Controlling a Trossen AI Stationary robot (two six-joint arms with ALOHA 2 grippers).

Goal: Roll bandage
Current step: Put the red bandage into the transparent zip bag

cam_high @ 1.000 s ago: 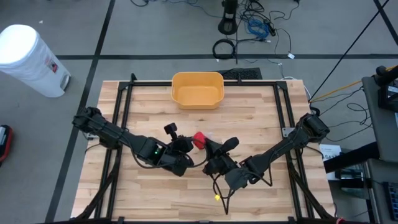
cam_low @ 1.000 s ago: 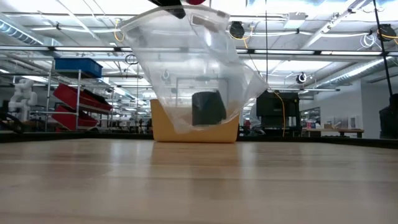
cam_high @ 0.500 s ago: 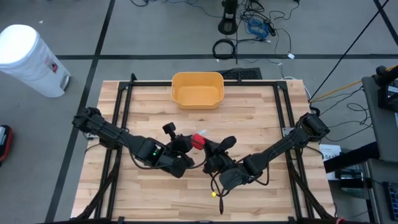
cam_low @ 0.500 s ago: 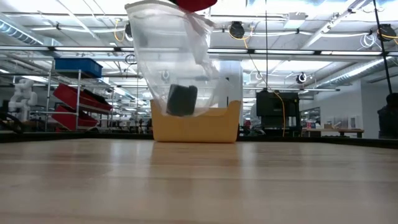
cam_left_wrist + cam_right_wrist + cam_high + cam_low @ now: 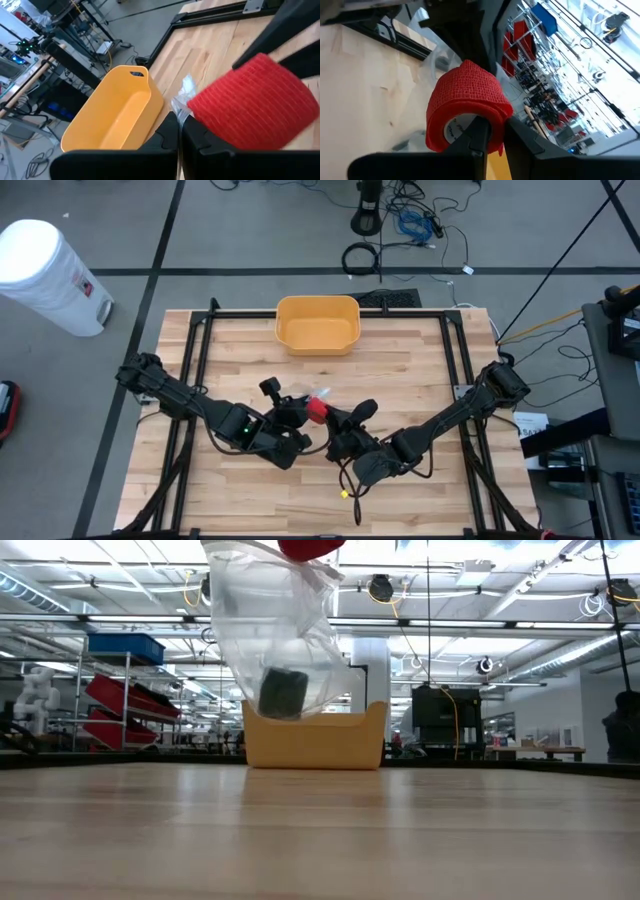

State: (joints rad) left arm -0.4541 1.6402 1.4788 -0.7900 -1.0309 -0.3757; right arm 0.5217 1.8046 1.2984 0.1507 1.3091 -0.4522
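Note:
A red bandage roll [image 5: 318, 410] hangs in the air over the table's middle, between my two grippers. My right gripper [image 5: 492, 137] is shut on it. A clear plastic bag [image 5: 270, 650] hangs beneath, with a dark block-shaped thing [image 5: 283, 693] lying in its bottom. My left gripper [image 5: 179, 131] is shut on the bag's top, right beside the roll [image 5: 255, 100]. In the low view only the roll's underside [image 5: 310, 548] shows at the top edge; both grippers are out of that picture. My left gripper pinches the crumpled top edge of the clear bag [image 5: 181, 106] between its two shut fingers, slanting down from the table's left. The bag hangs slack below, clear of the table. My right gripper holds the red roll by its wall [image 5: 495, 131], one finger in the white-lined core [image 5: 456, 126] and one outside. The fingers come level from the table's right. The roll is lifted clear, its open end toward the wrist.
A yellow bin [image 5: 317, 323] stands at the table's far edge, in the middle. Black frame rails [image 5: 200, 340] run along the left, right and far sides. Bare wood lies in front of the arms toward the near edge. A white drum [image 5: 50, 275] stands on the floor.
In the low view the hanging bag has drawn narrower and swung left. The dark thing inside has slid left and risen a little. The red roll now shows further down at the picture's top. Neither gripper has opened or let go.

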